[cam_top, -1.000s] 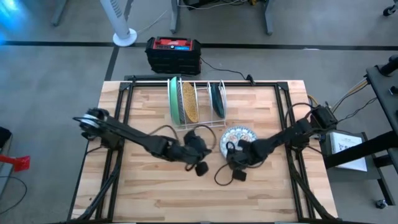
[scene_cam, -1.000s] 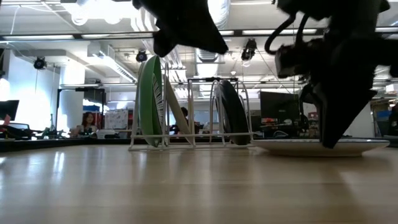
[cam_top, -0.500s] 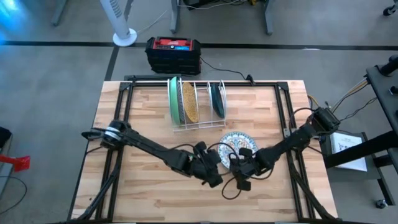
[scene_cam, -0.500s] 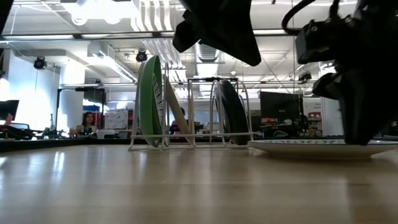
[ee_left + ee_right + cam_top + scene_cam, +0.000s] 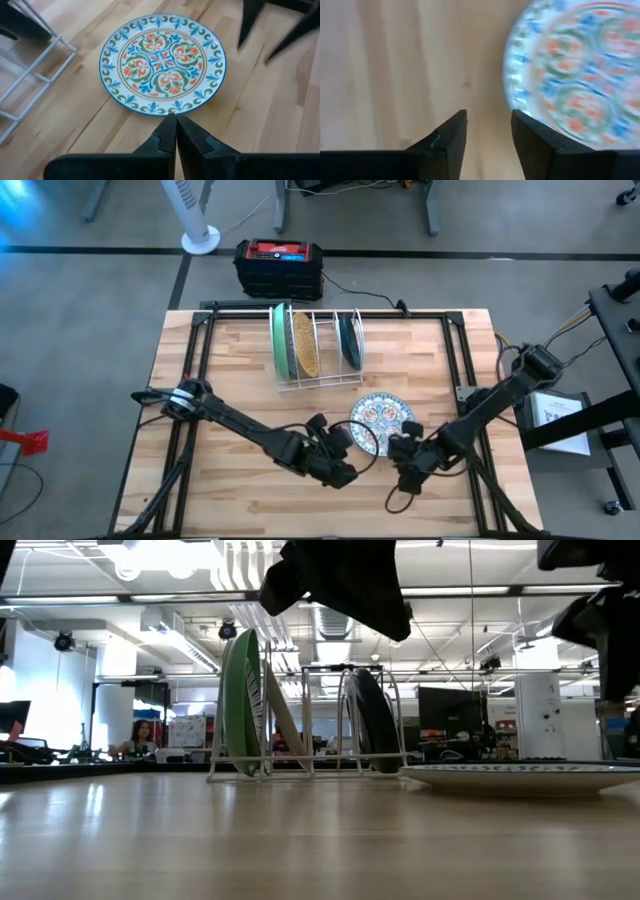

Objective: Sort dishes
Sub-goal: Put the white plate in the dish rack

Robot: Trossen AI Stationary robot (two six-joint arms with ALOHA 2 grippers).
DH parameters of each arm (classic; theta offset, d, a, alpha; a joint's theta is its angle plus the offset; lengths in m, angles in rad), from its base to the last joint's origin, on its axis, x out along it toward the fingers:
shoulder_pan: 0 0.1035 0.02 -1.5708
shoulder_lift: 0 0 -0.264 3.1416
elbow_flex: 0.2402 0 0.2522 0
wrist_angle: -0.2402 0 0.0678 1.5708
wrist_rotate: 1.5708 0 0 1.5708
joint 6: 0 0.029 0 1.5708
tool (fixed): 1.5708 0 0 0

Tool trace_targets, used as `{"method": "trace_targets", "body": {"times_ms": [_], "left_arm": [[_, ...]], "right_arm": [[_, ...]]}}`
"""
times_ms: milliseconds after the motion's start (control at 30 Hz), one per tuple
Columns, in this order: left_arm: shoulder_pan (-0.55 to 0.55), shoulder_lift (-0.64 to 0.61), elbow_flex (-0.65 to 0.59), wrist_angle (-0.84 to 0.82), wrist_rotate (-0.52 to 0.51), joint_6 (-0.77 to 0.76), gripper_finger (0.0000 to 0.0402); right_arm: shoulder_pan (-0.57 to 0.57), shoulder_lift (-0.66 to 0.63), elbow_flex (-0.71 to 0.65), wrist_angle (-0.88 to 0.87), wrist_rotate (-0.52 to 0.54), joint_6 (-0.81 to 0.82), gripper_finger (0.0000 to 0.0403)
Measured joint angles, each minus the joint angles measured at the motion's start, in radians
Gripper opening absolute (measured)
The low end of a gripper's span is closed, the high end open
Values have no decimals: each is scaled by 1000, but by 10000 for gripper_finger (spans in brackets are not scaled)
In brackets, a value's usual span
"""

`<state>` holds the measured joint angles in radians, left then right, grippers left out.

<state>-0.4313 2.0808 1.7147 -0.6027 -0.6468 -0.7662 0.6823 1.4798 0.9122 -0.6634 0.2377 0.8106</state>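
The white plate with a blue floral pattern [image 5: 381, 413] lies flat on the table, right of centre; it also shows in the low view [image 5: 520, 777]. The light green [image 5: 281, 340], mustard-yellow speckled [image 5: 305, 345] and dark teal [image 5: 349, 340] plates stand on edge in the white wire rack [image 5: 325, 380]. My left gripper [image 5: 349, 439] is shut and hangs above the table at the floral plate's near rim [image 5: 170, 111]. My right gripper [image 5: 399, 446] is open and empty, above the table just near-right of that plate [image 5: 570, 65].
A black and red box [image 5: 278, 265] and a fan base [image 5: 200, 240] stand on the floor beyond the far edge. Cables loop from both wrists over the table's near middle. Bare wood lies left of the rack. A person [image 5: 143, 735] sits far off in the room.
My right gripper has risen off the floral plate and drawn back toward the table's near right. My left gripper has gone toward the near edge and the right, up to the plate's near rim. The plate has slid a little toward the near edge and stays flat.
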Motion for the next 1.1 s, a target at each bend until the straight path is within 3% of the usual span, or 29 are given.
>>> {"method": "trace_targets", "body": {"times_ms": [233,600,833,1100], "left_arm": [[5,0,-8,17,0,-7,0],[57,26,-15,96,1,10,0],[107,81,-15,147,38,53,0],[121,83,-15,126,45,51,0]], "right_arm": [[-4,-158,-55,-154,177,127,169],[-203,-381,-235,-146,210,220,189],[-318,-397,-299,-142,209,235,233],[-356,-338,-333,-139,196,247,261]]}}
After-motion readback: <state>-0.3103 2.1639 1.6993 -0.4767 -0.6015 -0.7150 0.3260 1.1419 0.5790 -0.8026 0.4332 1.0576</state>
